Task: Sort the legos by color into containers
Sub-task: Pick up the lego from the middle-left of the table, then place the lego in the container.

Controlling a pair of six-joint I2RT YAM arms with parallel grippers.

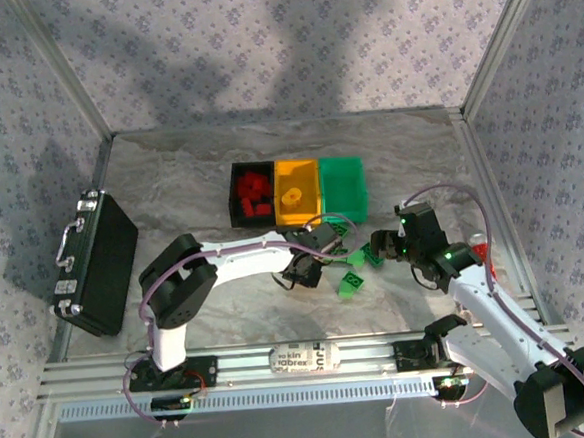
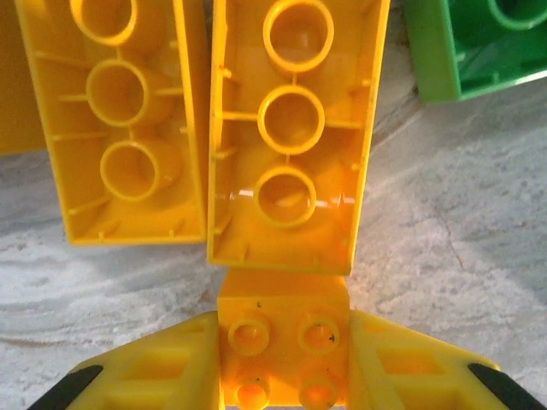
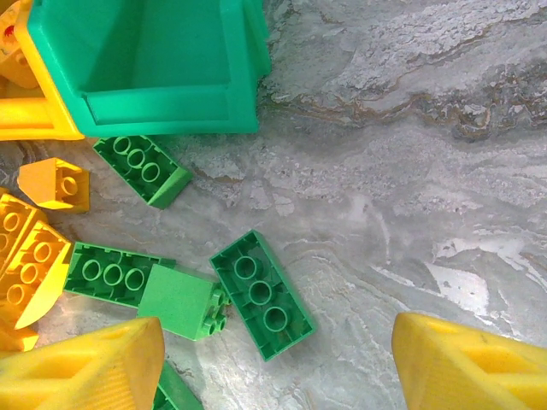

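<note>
Left end effector [image 2: 282, 367] clamps a small yellow brick [image 2: 284, 307], butted against a longer yellow brick [image 2: 291, 128] on the bench [image 2: 461, 239]. Best to lift straight up, then to the yellow bin [image 1: 296, 191]. Right end effector [image 3: 273, 359] gapes empty over green bricks [image 3: 261, 293].

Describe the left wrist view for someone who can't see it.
The left fingers grip a small yellow brick, studs showing. Just ahead lie two long yellow bricks, hollow side up, with a green brick at top right, on the marbled table.
</note>
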